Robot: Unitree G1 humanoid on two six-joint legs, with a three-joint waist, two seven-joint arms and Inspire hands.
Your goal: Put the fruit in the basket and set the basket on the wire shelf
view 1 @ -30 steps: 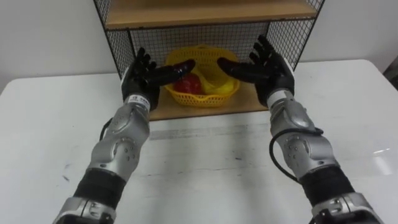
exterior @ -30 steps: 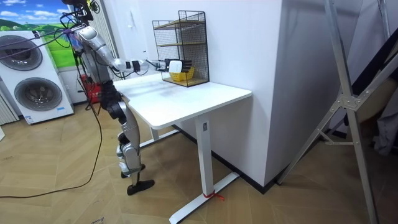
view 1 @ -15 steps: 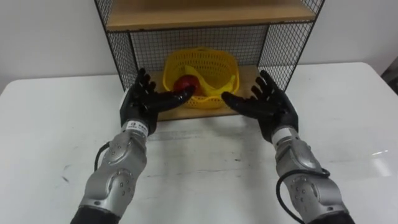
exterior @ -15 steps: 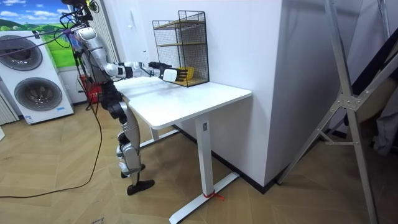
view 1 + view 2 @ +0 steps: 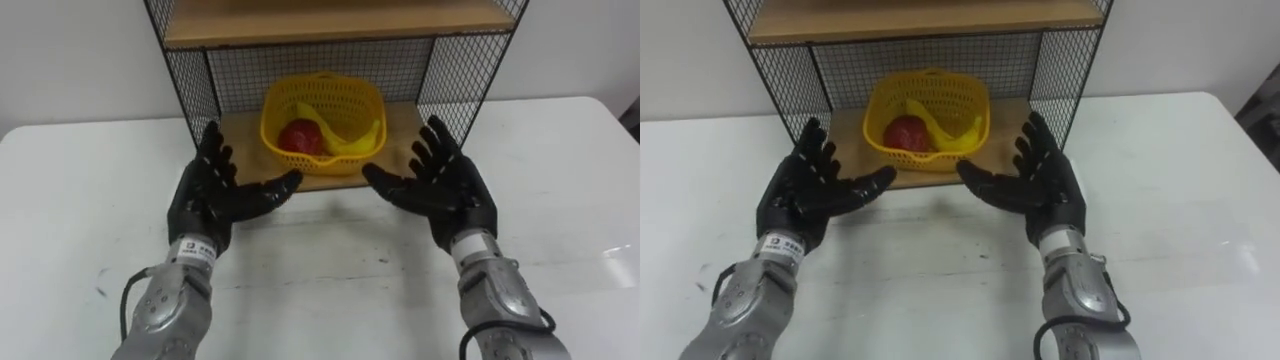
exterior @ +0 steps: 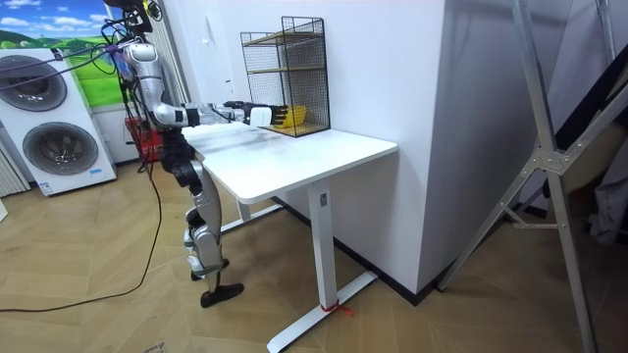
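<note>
The yellow basket stands on the bottom board of the wire shelf, holding a red fruit and a banana. My left hand hovers open over the white table in front of the shelf, left of the basket and apart from it. To the right, my right hand is open too, palm turned inward, holding nothing. In the right eye view the basket sits between the left hand and the right hand. From the room camera I see myself standing at the table's end with both arms stretched toward the shelf.
The white table spreads in front of the shelf. A wooden upper board lies above the basket. Washing machines stand behind me on the room view's left; a metal frame stands at its right.
Both hands have drawn back from the basket's sides toward me, out of the shelf and over the table. The basket stays on the shelf's bottom board.
</note>
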